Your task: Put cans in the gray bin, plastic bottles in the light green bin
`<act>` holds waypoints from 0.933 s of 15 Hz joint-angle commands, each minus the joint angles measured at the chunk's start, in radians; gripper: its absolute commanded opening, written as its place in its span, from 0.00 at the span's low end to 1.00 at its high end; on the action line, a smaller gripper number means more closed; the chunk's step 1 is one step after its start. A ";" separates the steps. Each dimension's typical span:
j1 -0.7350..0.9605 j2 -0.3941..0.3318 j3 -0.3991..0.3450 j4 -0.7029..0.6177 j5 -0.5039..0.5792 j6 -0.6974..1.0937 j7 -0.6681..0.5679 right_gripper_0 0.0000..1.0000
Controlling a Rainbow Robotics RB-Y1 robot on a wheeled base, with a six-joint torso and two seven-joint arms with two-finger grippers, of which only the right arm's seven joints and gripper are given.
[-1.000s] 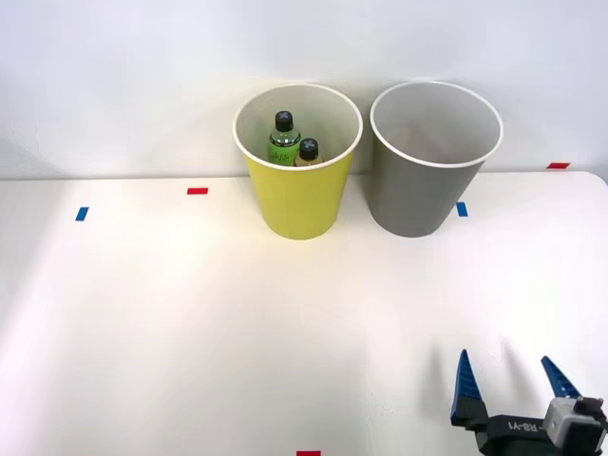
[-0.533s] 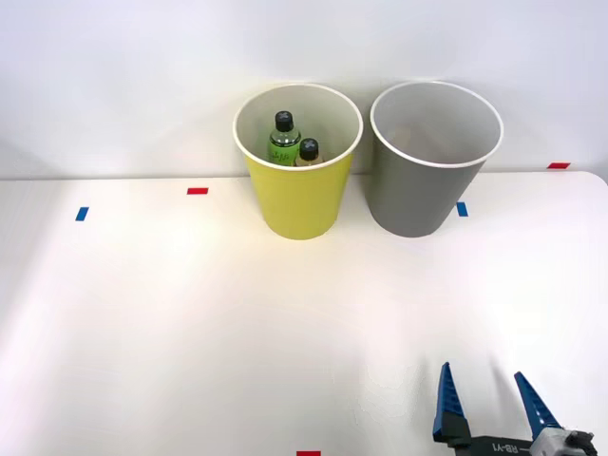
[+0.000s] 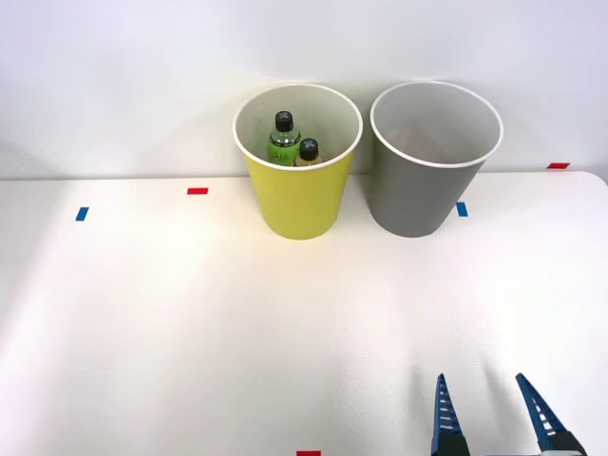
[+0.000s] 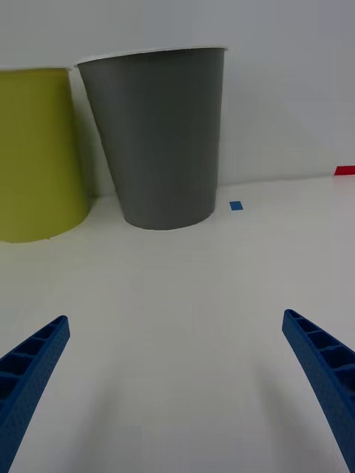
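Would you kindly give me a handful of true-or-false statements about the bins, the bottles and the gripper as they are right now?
1. Both plastic bottles stand inside the light green bin. True.
2. The gray bin lies tipped over on the table. False: it stands upright, to the right of the light green bin in the front view.
3. The right gripper is open and holds nothing. True.
4. The right gripper is reaching into the gray bin. False: it is low at the near edge of the table, well short of both bins.
5. A can lies on the table between the bins. False: there are just small red and blue tape marks.
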 commanded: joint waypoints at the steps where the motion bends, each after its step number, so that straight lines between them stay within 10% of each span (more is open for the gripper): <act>1: 0.020 0.013 0.001 0.000 0.011 -0.078 0.012 1.00; 14: 0.099 0.069 -0.011 0.002 -0.015 -0.130 0.185 1.00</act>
